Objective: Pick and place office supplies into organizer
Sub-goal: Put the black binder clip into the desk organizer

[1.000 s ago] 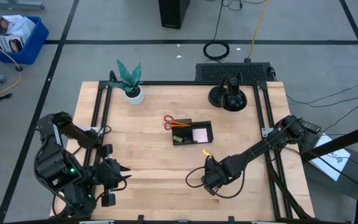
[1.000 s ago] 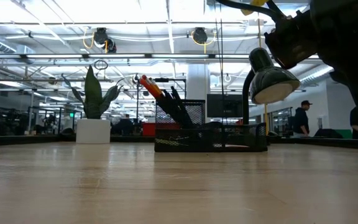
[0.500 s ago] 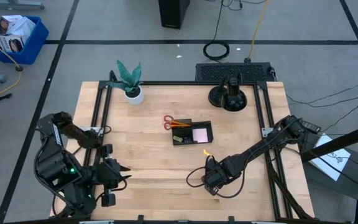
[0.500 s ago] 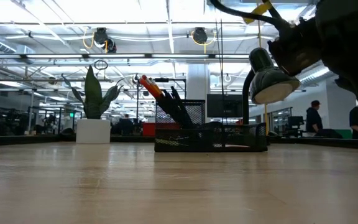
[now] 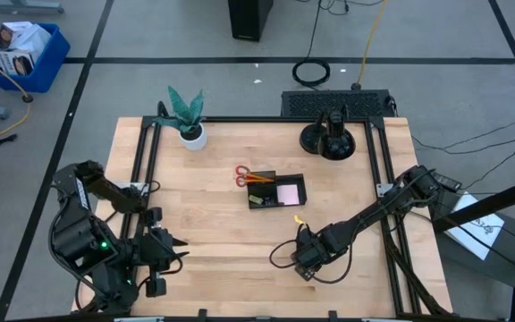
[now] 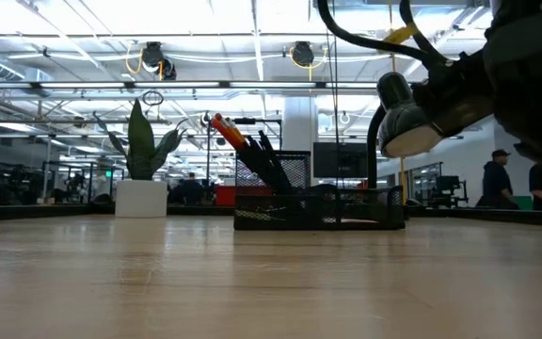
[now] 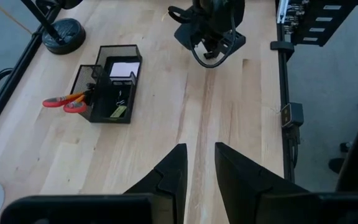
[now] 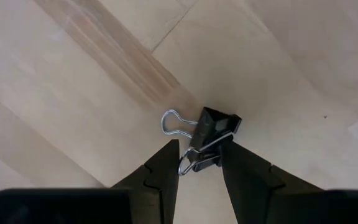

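Right wrist view: one binder clip (image 8: pixel 213 134) lies between the right gripper's (image 8: pixel 197 165) parted fingers. One organizer (image 5: pixel 276 191) sits beyond; left gripper (image 7: pixel 199 167) slightly open, empty

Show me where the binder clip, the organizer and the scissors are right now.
binder clip (image 8: pixel 216 126): right wrist view, on its black body between the right gripper's fingers.
organizer (image 5: pixel 304 190): high view, on its right wall.
scissors (image 5: pixel 241 175): high view, on the red handles.

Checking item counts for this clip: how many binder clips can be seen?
1 for certain: a black binder clip lying on the bare table, between the right claw fingers. The organizer may hide more; its contents are too small to tell.
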{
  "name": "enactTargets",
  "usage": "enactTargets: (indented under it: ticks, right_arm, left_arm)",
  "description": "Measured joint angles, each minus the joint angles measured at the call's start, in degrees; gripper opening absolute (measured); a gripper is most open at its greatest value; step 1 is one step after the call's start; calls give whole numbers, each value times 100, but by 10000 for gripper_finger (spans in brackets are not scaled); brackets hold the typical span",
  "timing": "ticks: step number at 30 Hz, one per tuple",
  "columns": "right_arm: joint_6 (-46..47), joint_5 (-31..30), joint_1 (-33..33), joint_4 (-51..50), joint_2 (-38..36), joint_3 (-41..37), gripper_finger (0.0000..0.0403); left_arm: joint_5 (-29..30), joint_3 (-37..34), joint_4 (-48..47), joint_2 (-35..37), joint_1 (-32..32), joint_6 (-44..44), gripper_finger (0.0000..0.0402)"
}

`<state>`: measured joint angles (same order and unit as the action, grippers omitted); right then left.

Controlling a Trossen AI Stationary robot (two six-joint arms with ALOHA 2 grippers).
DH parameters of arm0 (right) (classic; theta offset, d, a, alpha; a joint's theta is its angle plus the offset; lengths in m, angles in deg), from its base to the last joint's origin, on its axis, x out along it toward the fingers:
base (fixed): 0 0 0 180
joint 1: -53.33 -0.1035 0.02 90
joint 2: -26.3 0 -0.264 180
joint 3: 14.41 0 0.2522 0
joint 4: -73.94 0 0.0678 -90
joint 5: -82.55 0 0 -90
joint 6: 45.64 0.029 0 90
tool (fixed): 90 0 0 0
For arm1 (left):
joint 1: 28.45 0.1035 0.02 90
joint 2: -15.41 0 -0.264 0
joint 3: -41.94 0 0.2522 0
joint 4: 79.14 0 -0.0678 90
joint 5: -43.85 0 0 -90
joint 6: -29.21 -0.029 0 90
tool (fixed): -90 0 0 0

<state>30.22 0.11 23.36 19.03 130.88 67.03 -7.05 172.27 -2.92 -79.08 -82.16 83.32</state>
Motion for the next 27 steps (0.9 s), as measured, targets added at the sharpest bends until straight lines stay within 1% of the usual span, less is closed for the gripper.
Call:
enactTargets:
  ticks: [13, 16, 21, 23, 27]
  right_arm:
    - [-1, -9, 72, -46, -1, -30, 105]
    - [-2, -3, 74, -91, -1, -30, 85]
    - [-23, 2, 74, -62, -12, -24, 30]
    - [-50, 19, 76, -79, -24, -19, 13]
    - [-77, 21, 81, -96, -84, -19, 10]
  left_arm:
    - [-3, 1, 0, -1, 207, -159, 86]
    - [-3, 2, 0, -1, 207, -158, 86]
    - [-4, 2, 0, -1, 205, -153, 86]
    - [-5, 2, 0, -1, 205, -151, 86]
    - [-5, 2, 0, -1, 205, -151, 86]
